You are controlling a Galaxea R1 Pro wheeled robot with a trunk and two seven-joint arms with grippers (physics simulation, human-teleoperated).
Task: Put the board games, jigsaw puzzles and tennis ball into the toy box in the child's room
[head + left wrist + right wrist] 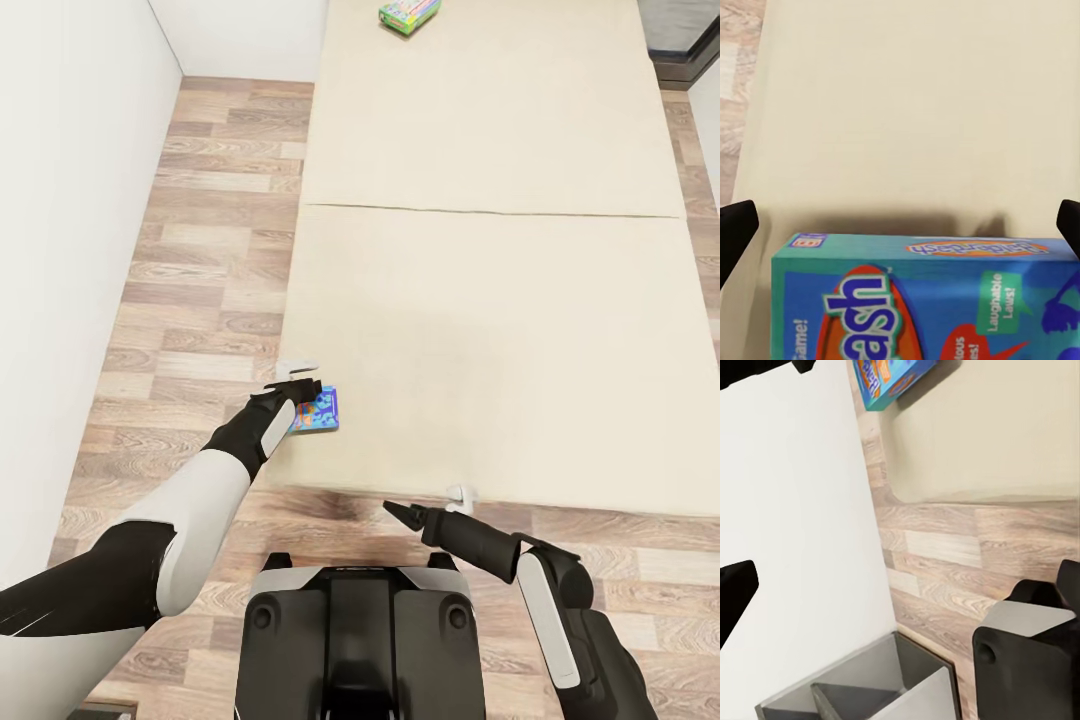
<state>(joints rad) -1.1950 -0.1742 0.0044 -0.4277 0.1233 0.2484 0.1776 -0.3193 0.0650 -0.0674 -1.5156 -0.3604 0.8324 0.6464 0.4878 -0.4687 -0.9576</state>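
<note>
The beige bed (500, 300) is carrying 2 board games; the left gripper (900, 225) is straddling the blue board game (922, 300), fingers spread, seemingly for grasping; the right gripper (392, 510) is idling, finger state unclear.

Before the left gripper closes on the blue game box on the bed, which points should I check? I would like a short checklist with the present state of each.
1. Blue board game lies flat near the corner of the bed: ok.
2. Left gripper is open, one fingertip dark at each edge of the left wrist view: ok.
3. Box sits between the fingers: ok in width; whether the fingers are low enough to grip it: cannot tell.
4. Nothing else on the mattress close to the box: ok.
5. Right gripper is apart from the box, over the floor at the bed's near edge: ok.
6. Second board game waits at the far end of the bed: ok.
</note>
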